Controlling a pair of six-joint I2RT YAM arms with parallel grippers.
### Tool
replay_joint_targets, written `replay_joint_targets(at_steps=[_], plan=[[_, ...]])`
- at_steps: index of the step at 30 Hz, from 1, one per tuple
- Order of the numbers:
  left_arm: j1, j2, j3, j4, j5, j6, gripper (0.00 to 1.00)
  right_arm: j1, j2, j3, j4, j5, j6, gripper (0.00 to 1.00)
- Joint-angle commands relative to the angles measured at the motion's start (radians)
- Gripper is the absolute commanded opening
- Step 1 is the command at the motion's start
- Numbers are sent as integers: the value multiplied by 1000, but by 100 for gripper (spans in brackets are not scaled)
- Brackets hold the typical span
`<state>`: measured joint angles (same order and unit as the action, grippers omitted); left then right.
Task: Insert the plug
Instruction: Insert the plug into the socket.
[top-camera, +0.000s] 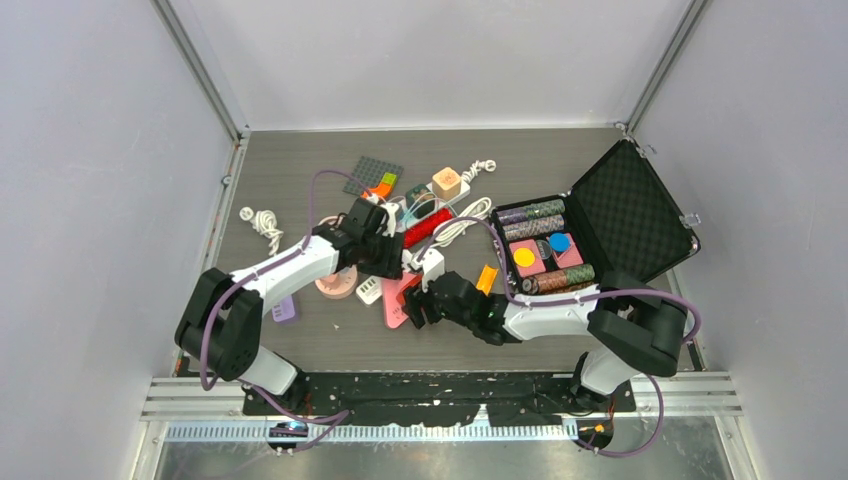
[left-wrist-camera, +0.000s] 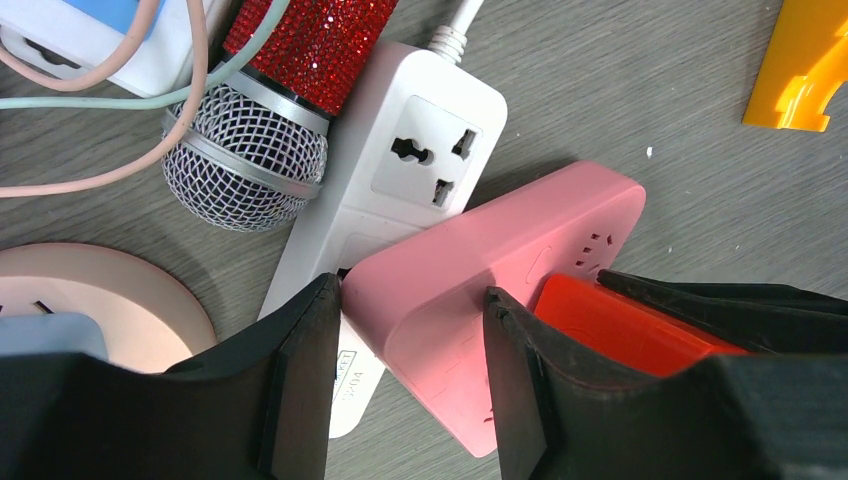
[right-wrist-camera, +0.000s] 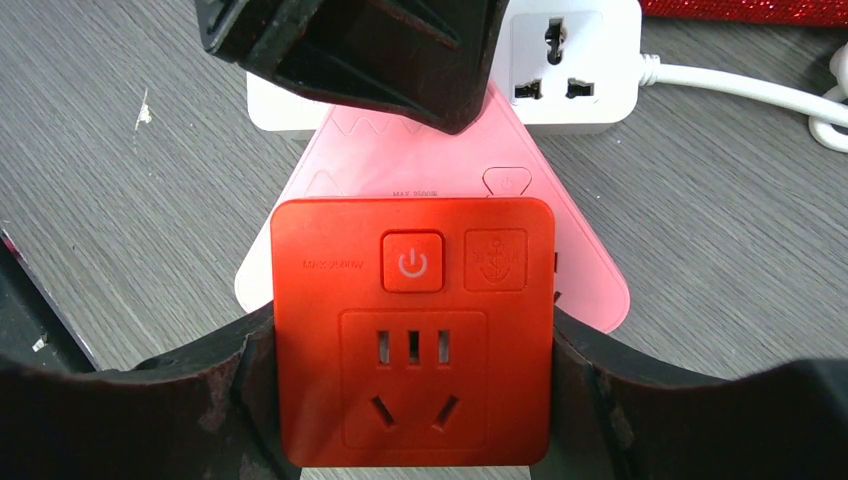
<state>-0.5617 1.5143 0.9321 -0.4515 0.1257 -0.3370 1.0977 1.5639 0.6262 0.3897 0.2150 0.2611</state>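
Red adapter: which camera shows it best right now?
Right wrist. The red adapter fills the frame face-on, with its sockets and power button clear, clamped in the right gripper. Left wrist shows just one corner; the top view shows only a small red patch between the arms.

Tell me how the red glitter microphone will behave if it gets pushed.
The microphone looks rigid, so it should shift as one piece. Its round body would probably roll, though the white power strip alongside it and cables draped over its head may stop that.
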Motion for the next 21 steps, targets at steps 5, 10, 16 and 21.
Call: replay_joint_targets(at_steps=[5, 10, 16, 21], plan=[[-6, 63, -72, -172, -42, -7, 50, 11, 75, -62, -202, 127, -5, 6], [-7, 21, -39, -186, -6, -26, 57, 11, 53, -52, -210, 114, -6, 5], [-4, -34, 66, -216, 34, -79, 68, 11, 3, 2, -222, 101, -2, 5], [1, -83, 135, -230, 40, -145, 73, 11, 54, -50, -87, 98, 0, 6]])
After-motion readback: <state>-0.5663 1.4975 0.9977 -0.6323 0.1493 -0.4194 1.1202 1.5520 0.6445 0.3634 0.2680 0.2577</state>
